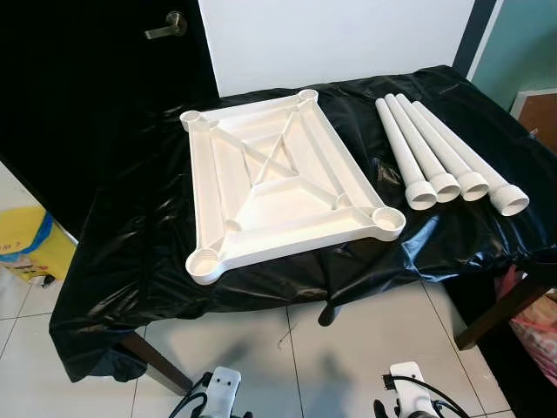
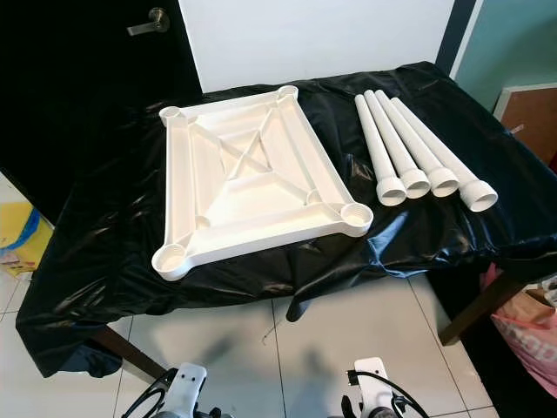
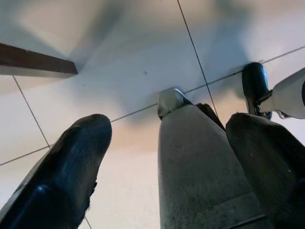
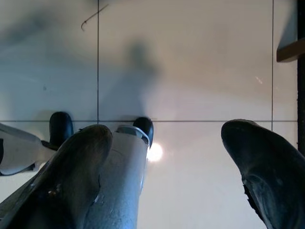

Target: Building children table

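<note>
White tabletop [image 1: 278, 174]: we see it underside up on the worktop [image 1: 122, 209], sockets exposed.
Legs [image 1: 439, 157]: four together beside it.
Left end effector [image 3: 167, 157], right end effector [image 4: 176, 167]: fingers apart, idle above the floor.

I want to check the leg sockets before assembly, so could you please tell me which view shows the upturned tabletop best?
The left eye view: the white tabletop lies underside up on the black-covered table, all four corner sockets visible. The right eye view shows the same from slightly aside. Both wrist views look down at floor tiles instead.
</note>
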Controlling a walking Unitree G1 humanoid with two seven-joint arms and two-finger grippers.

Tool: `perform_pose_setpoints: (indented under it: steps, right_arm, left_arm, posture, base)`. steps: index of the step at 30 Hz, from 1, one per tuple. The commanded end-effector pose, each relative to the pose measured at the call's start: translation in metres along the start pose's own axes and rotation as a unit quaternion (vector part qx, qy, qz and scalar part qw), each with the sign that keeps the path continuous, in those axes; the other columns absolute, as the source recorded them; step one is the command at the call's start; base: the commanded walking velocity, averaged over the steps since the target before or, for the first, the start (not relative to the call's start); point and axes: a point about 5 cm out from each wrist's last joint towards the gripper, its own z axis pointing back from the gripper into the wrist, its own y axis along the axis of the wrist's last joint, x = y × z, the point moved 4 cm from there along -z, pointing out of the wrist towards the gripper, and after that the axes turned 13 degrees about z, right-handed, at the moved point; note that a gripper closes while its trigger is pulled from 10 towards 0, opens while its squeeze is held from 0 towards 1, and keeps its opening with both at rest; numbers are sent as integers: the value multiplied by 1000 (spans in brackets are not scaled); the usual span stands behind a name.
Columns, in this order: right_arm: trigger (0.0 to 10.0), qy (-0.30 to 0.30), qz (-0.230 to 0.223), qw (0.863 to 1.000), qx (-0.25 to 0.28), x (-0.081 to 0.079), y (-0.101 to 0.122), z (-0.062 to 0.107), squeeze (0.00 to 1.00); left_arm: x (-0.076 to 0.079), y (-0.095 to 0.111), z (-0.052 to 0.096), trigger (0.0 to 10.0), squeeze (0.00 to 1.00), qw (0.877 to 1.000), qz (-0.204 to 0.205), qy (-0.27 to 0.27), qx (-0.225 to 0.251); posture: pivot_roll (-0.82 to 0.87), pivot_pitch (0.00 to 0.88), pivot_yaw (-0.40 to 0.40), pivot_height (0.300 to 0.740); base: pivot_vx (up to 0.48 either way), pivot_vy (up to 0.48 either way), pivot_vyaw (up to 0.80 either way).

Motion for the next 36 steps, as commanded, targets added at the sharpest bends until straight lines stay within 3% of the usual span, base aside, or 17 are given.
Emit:
perform_pose_setpoints:
  steps: [1, 8, 14, 20, 22, 27, 29, 34, 35, 36]
  right_arm:
    - [10000, 7, 4, 1000, -26, -2, -15, 4, 0]
    - [10000, 8, 4, 1000, -27, -2, -17, 4, 0]
    - [10000, 7, 4, 1000, -29, -2, -18, 4, 0]
    - [10000, 0, -3, 1000, -21, 2, -16, 4, 0]
    - [10000, -5, -13, 1000, 8, 6, -2, 2, 0]
    - [10000, -8, -6, 1000, 22, 9, 6, 0, 0]
    - [10000, -7, 13, 999, 48, 13, 18, -2, 0]
    - [10000, -7, 13, 999, 48, 13, 18, -2, 0]
    - [10000, -5, 20, 997, 72, 15, 28, -2, 0]
    - [10000, -5, 20, 997, 72, 15, 28, -2, 0]
  left_arm:
    - [2, -5, 0, 10000, 0, 1000, -6, -9, -11]
    - [1, -2, 0, 10000, 0, 1000, -2, -4, -3]
    - [1, 2, 0, 10000, 0, 1000, -22, -2, 8]
    - [6, 9, 0, 10000, 0, 998, -54, -20, 23]
    - [16, 13, 0, 10000, 0, 996, -59, -58, 34]
    - [20, 16, 0, 10000, 0, 994, -73, -75, 41]
    - [37, 50, 1, 10000, 0, 981, -117, -123, 90]
    - [37, 50, 1, 10000, 0, 981, -117, -123, 90]
    - [45, 65, 3, 10000, 0, 973, -131, -151, 113]
    - [45, 65, 3, 10000, 0, 973, -131, -151, 113]
  posture:
    - [-119, 0, 66, 740]
    - [-119, 0, 65, 740]
    - [-118, 0, 63, 740]
    - [-117, 0, 61, 740]
    - [-124, 0, 64, 740]
    - [-129, 9, 63, 740]
    - [-134, 16, 63, 740]
    - [-134, 16, 63, 740]
    - [-139, 23, 66, 740]
    - [-139, 23, 66, 740]
  base:
    - [0, -319, 0]
    - [0, 0, 0]
    - [0, 0, 0]
    - [0, 0, 0]
    - [0, 0, 0]
    - [0, 0, 0]
    - [0, 0, 0]
    - [0, 0, 0]
    - [0, 0, 0]
    - [0, 0, 0]
